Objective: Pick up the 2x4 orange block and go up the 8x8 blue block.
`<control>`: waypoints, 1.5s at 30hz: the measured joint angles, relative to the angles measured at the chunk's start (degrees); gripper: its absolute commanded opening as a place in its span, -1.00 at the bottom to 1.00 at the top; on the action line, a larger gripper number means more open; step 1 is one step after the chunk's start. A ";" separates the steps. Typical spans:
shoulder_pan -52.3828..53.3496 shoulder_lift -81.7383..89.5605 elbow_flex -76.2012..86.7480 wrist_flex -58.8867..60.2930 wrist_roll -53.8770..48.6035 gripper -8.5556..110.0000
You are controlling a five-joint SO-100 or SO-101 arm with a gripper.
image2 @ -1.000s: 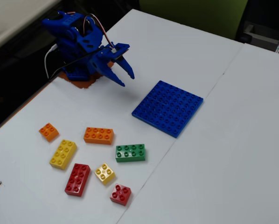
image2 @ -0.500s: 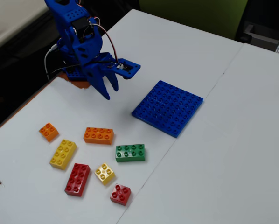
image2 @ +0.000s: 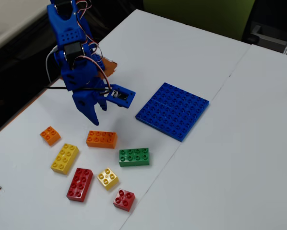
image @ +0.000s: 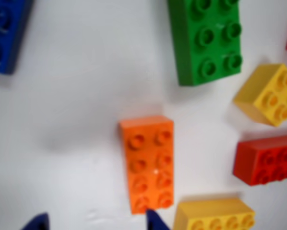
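From my remote station, I watch the blue two-finger gripper [image2: 96,114] hang above the white table [image2: 239,158], its fingers spread apart and empty. The landmark is the orange rectangular plastic brick with eight studs [image2: 101,139], lying flat on the table just below and in front of the gripper in the fixed view. The large flat square blue studded baseplate [image2: 173,110] lies to the right of that brick and a little farther from the camera, well apart from it.

In the wrist view the orange brick [image: 147,163] stretches away from the gripper [image: 95,221], its long axis running up the frame. One fingertip shows at the brick's near end, the other well to its left, so I judge the opening sits left of the brick and must shift right before closing across the short sides.

The wrist view shows that offset; the fixed view does not. The fixed view alone shows the whole baseplate, plus a small square orange brick [image2: 50,135] left of the landmark. A green eight-stud brick [image2: 134,156] lies right of it and nearer the camera.
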 measured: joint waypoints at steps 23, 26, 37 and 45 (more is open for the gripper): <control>2.81 -9.93 0.00 -18.02 -6.42 -0.35; 2.72 -11.07 0.00 -18.54 -6.42 -0.36; 2.81 -14.15 -0.44 -18.46 -3.60 -0.56; 2.64 -14.33 -0.44 -18.11 -0.88 -0.70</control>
